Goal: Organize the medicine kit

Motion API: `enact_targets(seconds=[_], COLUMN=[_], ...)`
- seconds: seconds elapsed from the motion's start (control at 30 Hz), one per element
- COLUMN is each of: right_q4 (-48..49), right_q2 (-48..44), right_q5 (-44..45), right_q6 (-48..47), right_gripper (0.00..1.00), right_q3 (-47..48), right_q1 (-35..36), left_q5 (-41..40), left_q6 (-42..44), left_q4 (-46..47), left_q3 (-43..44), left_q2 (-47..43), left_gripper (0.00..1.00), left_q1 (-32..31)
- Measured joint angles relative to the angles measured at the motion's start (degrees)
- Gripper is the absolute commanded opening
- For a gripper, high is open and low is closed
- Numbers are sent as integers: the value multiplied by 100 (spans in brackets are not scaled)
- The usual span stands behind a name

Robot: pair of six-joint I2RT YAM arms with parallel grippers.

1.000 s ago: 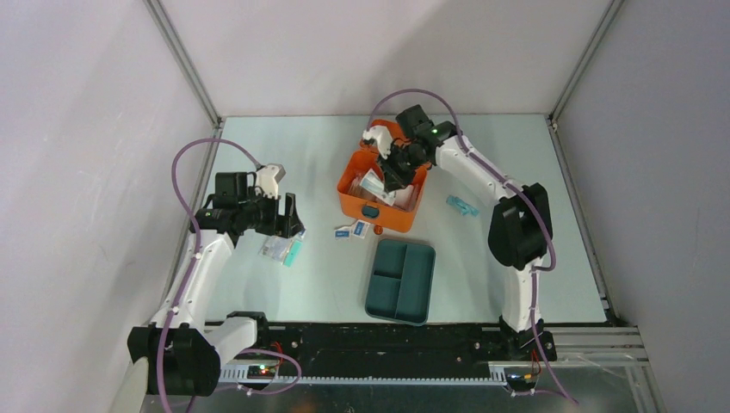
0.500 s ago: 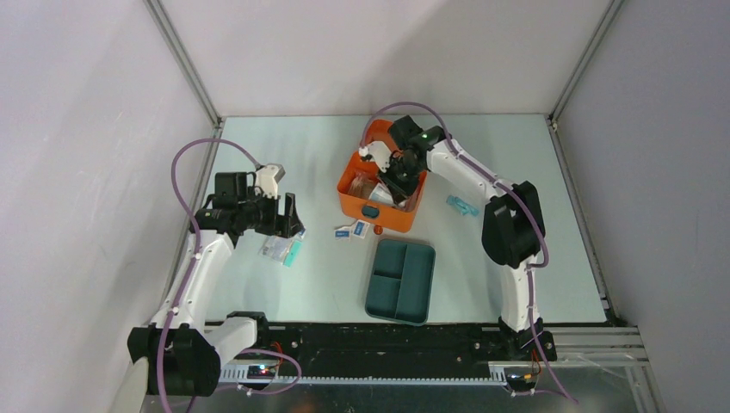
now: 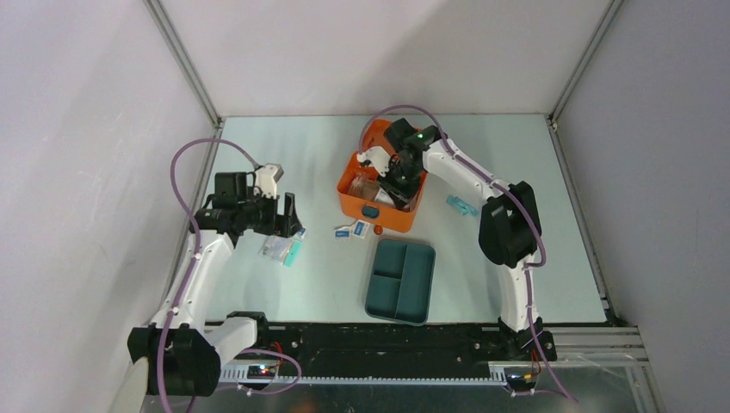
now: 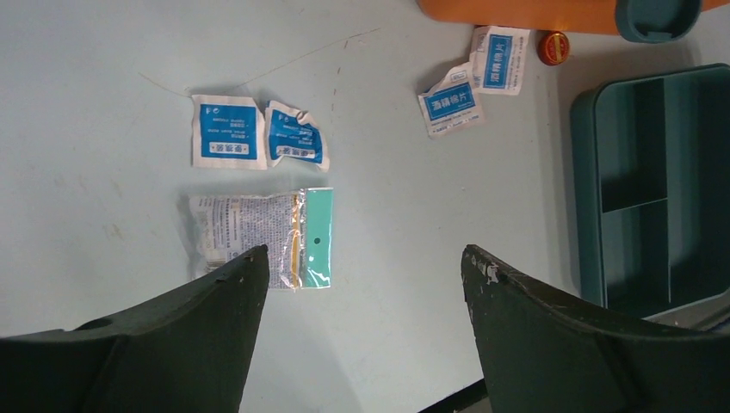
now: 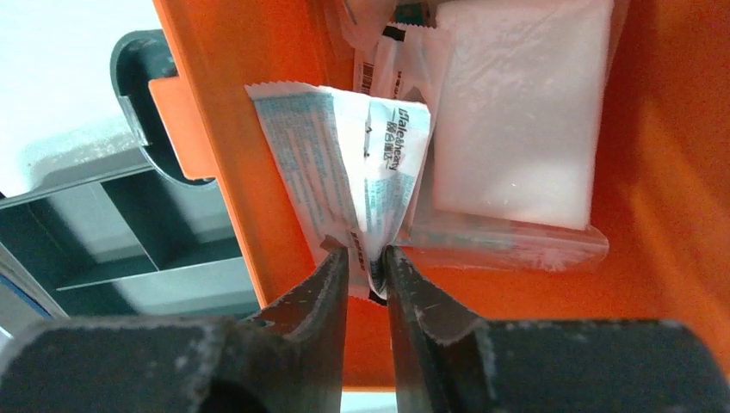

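The medicine kit, a bright orange box with its lid up, stands mid-table; its wall fills the right wrist view. My right gripper reaches down into it. Its jaws stand nearly together, pinching the lower edge of a folded white packet with blue print. Beside that packet, a white pad in clear wrap lies inside the kit. My left gripper hovers wide open over the table, left of the kit. Just ahead of its left finger lies a clear bag with a teal header.
Two blue-white packets lie beyond the clear bag, two more and a small red cap by the kit's front. A dark teal compartment tray sits in front of the kit. Another small packet lies to its right.
My right gripper has moved down and left into the kit with the white packet, which now rests low inside. The left arm has barely moved.
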Motion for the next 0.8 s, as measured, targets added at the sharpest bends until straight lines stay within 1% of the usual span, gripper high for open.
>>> enact_targets(seconds=[0.03, 0.1, 0.17, 0.27, 0.4, 0.5, 0.63, 0.73, 0.77, 0.8], right_q4=[-83, -210, -382, -459, -505, -516, -315, -166, -63, 55], right_q2=[28, 42, 42, 24, -125, -328, -935, -1482, -1676, -1847], right_q5=[7, 13, 17, 39, 52, 44, -24, -28, -42, -59], right_q6=[0, -2, -17, -37, -31, 17, 96, 175, 234, 332], right_gripper=[36, 43, 46, 49, 49, 52, 54, 55, 59, 66], right_q3=[79, 201, 385, 568, 579, 568, 181, -151, -264, -372], right_q1=[0, -2, -4, -2, -20, -61, -299, -654, -811, -1012], left_q5=[-46, -157, -267, -376, -400, -389, -474, -636, -717, -774], left_q6=[-20, -26, -35, -83, -146, -181, -188, -186, -188, -190], left_q4=[-2, -2, -2, -2, -2, -4, -4, -2, -7, -7], left_q3=[0, 0, 0, 0, 0, 0, 0, 2, 9, 15], left_q2=[0, 0, 0, 11, 105, 212, 273, 319, 356, 396], left_gripper=[89, 91, 92, 92, 92, 92, 92, 92, 92, 92], left_q1=[4, 11, 17, 26, 26, 26, 26, 59, 98, 140])
